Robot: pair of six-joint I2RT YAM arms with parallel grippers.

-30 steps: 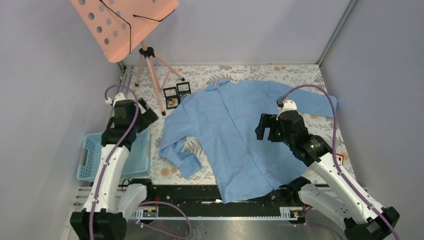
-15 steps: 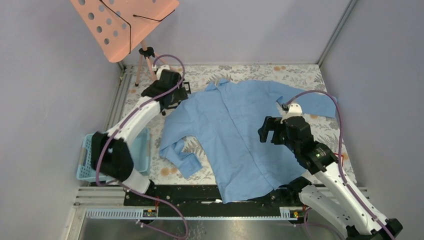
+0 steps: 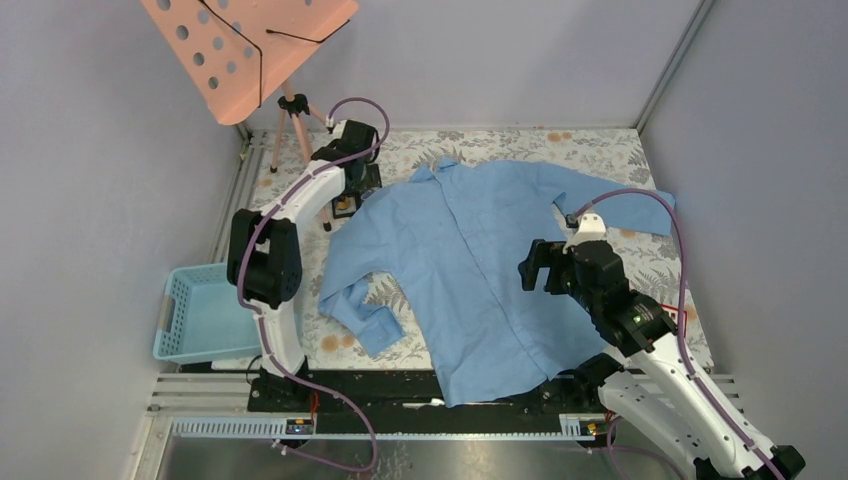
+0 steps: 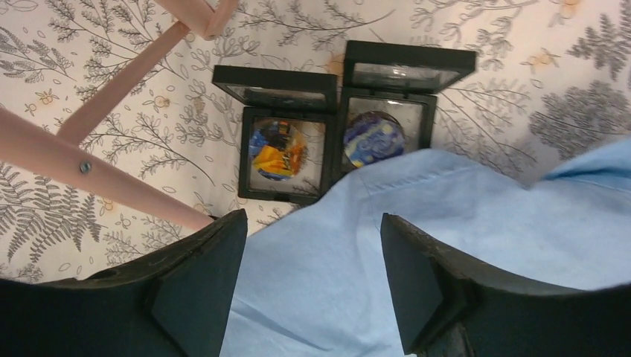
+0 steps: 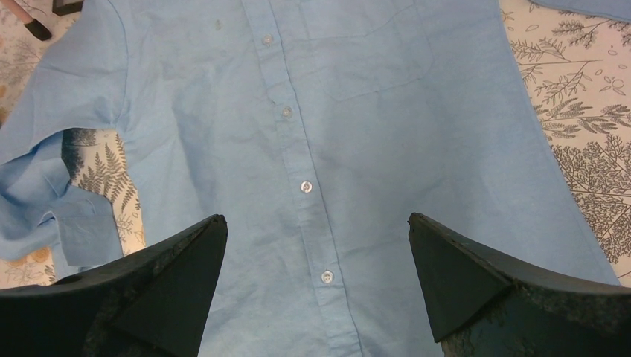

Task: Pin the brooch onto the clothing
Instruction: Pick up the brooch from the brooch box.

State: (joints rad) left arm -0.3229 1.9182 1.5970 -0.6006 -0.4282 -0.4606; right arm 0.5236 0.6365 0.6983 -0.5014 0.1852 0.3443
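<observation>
Since the earlier frame the left arm has swung away from the blue basket point(image 3: 205, 320) at the worktop's point(image 3: 600, 150) near left and reached to the far left corner, while the right arm has drawn back slightly toward the near edge; the left hand point(image 4: 312, 223) now hovers with its jaws apart and nothing between them, above two open black display cases beside the foot of a pink music stand point(image 3: 250, 50). One case holds an orange brooch point(image 4: 277, 155), the other a blue brooch point(image 4: 373, 138); which one is meant for pinning cannot be told. The shirt point(image 3: 460, 260) lies flat, front up, across the middle of the worktop, collar toward the far edge; its shoulder edge laps over the near rims of both cases. The right hand point(image 5: 316, 223) hangs wide open and empty over the button placket.

The step in hand looks like fetching a brooch, with pinning not yet begun; the next move probably calls for lowering the left hand onto one round brooch without catching the overlapping cloth or the case lid.

Only the left wrist view clearly shows the brooches and the overlap, which the arm partly hides from above; only the right wrist view shows the buttons and chest pocket closely; only the overhead view shows both arms and the basket.
</observation>
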